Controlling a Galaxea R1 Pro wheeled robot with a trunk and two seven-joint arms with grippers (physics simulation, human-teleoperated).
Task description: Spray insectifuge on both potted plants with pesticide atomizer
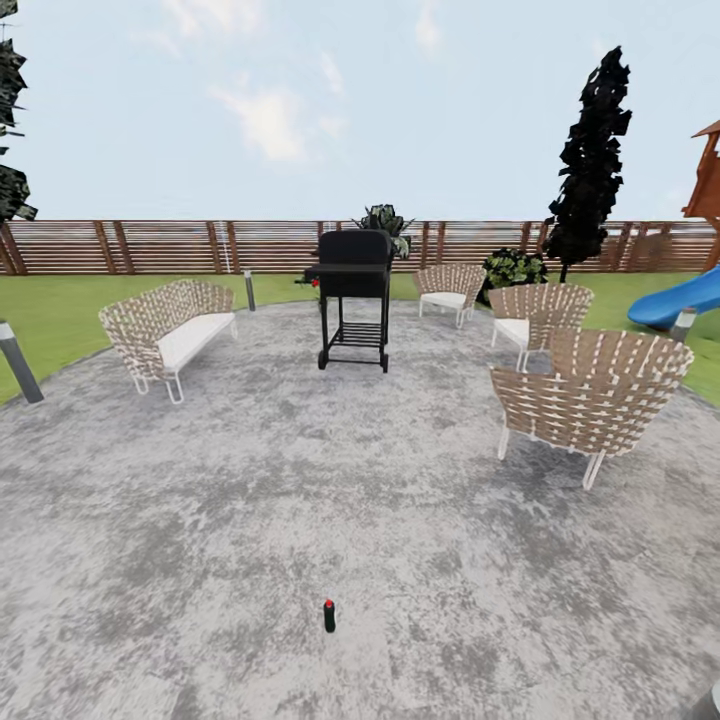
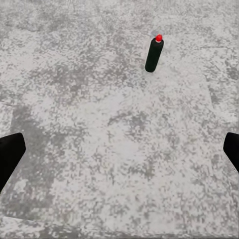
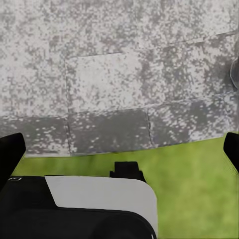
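One slim black cylindrical atomizer (image 1: 329, 616), upright, mottled grey paving (image 1: 300, 500)

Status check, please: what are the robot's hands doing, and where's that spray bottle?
Both grippers open, empty. Spray bottle upright on the paving, untouched. Nothing between it and the robot.

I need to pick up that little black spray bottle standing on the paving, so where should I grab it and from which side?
Grip the pesticide atomizer around its slim black body, below the red top. It stands upright and alone on the paved patch, so bring the open left tool in level from the side, probably the robot's own.
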